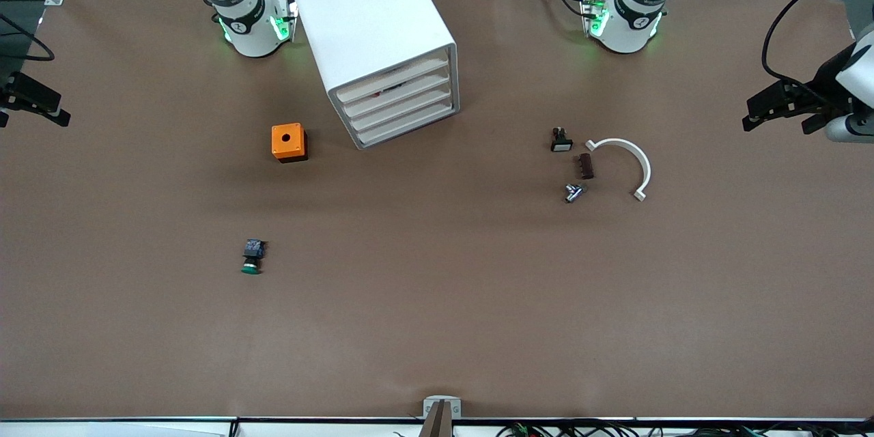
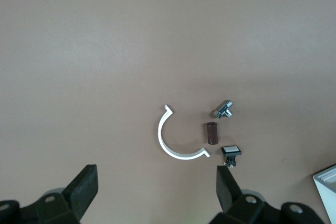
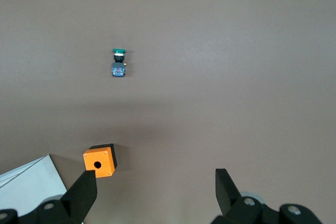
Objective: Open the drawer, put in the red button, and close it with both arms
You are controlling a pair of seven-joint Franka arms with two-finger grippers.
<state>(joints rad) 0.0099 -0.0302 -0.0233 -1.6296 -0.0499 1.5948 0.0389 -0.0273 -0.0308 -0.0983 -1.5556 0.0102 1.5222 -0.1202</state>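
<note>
A matte brown table [image 1: 437, 328] carries everything. The two glossy white arms, the left arm [image 1: 625, 17] and the right arm [image 1: 249, 20], wait, each swung out toward its own end of the table. The left gripper [image 2: 157, 177] hangs over the left arm's end, its black fingers [image 2: 228, 184] spread wide and holding nothing. The right gripper [image 3: 156, 179] hangs over the right arm's end, likewise agape and empty.

Between the bases stands the boxy white cabinet [image 1: 369, 20], smooth plastic with rounded corners. Its four shallow drawers all sit pushed in. A small dark and reddish shape shows in the gap under the top drawer [image 1: 392, 78]; whether it is the red button cannot be told.

The orange box [image 1: 289, 141], square with a round hole, sits beside the cabinet toward the right arm's end. A white half-ring clip [image 1: 625, 164] lies toward the left arm's end. Beside it lie a white-capped switch [image 1: 561, 141], a brown block [image 1: 586, 166] and a shiny metal fitting [image 1: 573, 192]. The green-capped button [image 1: 252, 257] lies nearer the front camera than the box.
</note>
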